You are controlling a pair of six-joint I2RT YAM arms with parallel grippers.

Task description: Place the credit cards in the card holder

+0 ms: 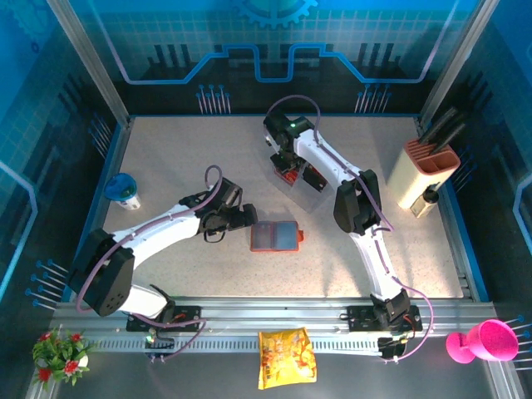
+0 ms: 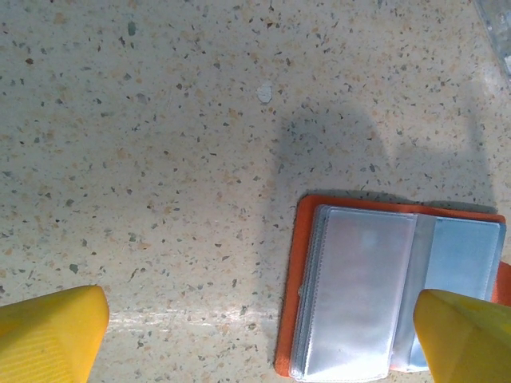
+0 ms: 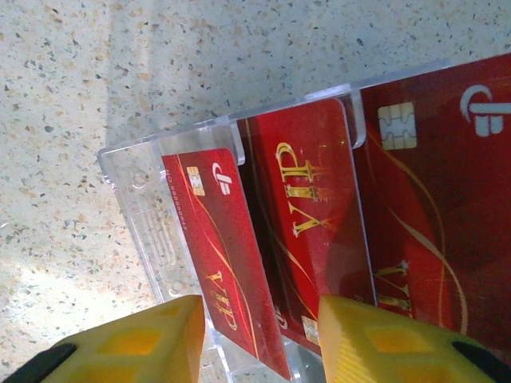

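One card holder (image 1: 274, 236) lies open and flat near the middle of a speckled, stone-look tabletop (image 1: 166, 158); its cover is orange and leathery, its inside grey-blue; the left wrist view shows clear, glossy sleeves over its pockets. The left claw (image 1: 241, 219) is at the holder's 9 o'clock, just beside its edge; its two yellow fingers (image 2: 48, 331) stand wide apart with nothing between them. At the holder's 12 o'clock, well apart from it, the right claw (image 1: 291, 169) is over one clear plastic rack (image 1: 287, 179). In the right wrist view, three credit cards (image 3: 311, 231) stand in the rack's stepped slots; they are thin, glossy red rectangles with gold "VIP" lettering, gold swirls and chip contacts. The right claw's yellow fingers are partly parted, straddling the lower ends of the nearer two cards; a gap shows between one finger and the closest card; whether the other finger touches a card I cannot tell.
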